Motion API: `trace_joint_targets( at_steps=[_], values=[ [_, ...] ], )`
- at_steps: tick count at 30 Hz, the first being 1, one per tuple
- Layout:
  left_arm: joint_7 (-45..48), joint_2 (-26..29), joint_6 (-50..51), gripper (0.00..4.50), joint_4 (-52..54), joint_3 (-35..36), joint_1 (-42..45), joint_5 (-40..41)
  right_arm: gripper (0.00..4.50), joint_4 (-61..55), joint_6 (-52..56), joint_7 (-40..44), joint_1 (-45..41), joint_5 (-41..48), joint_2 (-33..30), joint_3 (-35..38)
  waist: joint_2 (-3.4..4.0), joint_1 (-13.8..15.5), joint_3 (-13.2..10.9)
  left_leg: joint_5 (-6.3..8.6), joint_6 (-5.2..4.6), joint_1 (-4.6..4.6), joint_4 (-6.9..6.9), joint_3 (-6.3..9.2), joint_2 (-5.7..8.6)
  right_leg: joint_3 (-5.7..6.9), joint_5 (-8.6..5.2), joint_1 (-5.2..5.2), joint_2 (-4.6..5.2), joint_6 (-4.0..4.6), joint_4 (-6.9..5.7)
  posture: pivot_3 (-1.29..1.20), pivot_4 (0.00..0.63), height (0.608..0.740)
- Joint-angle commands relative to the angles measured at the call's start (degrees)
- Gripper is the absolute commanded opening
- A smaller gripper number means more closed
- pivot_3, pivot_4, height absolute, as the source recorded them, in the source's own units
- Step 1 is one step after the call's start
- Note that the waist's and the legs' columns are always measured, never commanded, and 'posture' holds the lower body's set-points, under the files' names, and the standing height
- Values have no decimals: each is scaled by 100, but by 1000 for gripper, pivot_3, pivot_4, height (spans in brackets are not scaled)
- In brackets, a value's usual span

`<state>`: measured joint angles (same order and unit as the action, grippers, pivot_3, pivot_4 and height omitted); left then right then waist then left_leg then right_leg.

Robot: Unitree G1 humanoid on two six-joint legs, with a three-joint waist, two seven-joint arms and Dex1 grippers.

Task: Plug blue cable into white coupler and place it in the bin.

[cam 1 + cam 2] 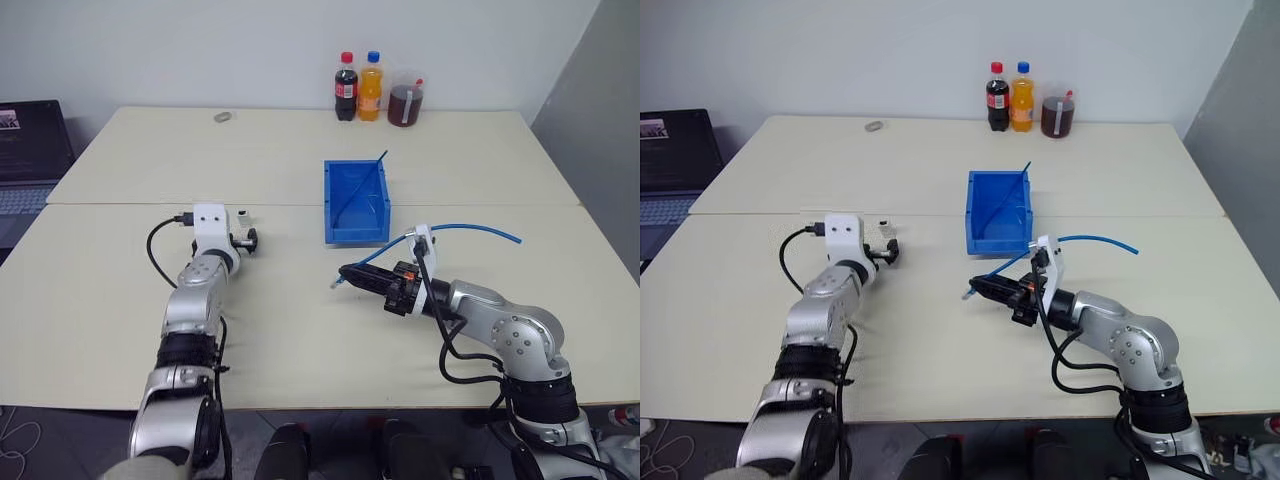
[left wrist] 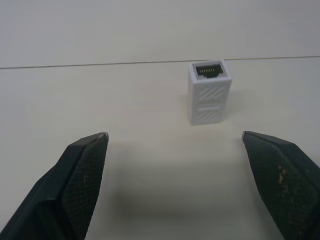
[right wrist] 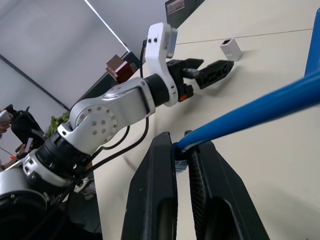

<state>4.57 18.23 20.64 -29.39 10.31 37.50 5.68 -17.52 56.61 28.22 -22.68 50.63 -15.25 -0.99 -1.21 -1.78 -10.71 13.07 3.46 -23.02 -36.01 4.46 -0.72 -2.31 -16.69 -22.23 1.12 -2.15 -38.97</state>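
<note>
Pale cream desk [image 1: 300,330] fills the scene, backed by a plain white wall. Left end effector [image 1: 247,241] hovers low over the desk with its two black fingers [image 2: 82,170] spread wide apart and nothing between them. Just ahead of their tips stands the white coupler [image 2: 209,92], upright on the desk, its dark socket opening facing upward, apart from both fingers.

Right end effector [image 1: 350,276] points across toward the left arm, its fingers [image 3: 160,195] closed on the blue cable [image 1: 470,229] near its plug end. From that grip the cable arches back over the wrist and out to the robot's right, its far end apparently off the desk, though that is hard to judge.

Beyond both end effectors, near the desk's middle, sits the bin [image 1: 355,203], with a thin dark strand leaning against its far corner. At the far edge stand two bottles [image 1: 358,88] and a cup of dark drink [image 1: 405,102]. A laptop [image 1: 28,150] lies off to the left.
</note>
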Motion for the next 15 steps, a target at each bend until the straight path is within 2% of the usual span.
trace_joint_targets(
  at_steps=[1,15],
  values=[
    [86,54,-435,4500,-582,-40,402,-86,55,-168,-134,-28,-68,34,18,125,0,-2,0,0,0,0,0,0,0,0,0,0,0,0,0,0,150,740],
    [135,-5,-1482,4500,-2351,-72,1242,-172,54,-258,-126,-104,13,50,-6,128,-1,-7,0,0,0,-1,1,1,0,2,0,-2,0,0,-1,0,150,740]
  ],
)
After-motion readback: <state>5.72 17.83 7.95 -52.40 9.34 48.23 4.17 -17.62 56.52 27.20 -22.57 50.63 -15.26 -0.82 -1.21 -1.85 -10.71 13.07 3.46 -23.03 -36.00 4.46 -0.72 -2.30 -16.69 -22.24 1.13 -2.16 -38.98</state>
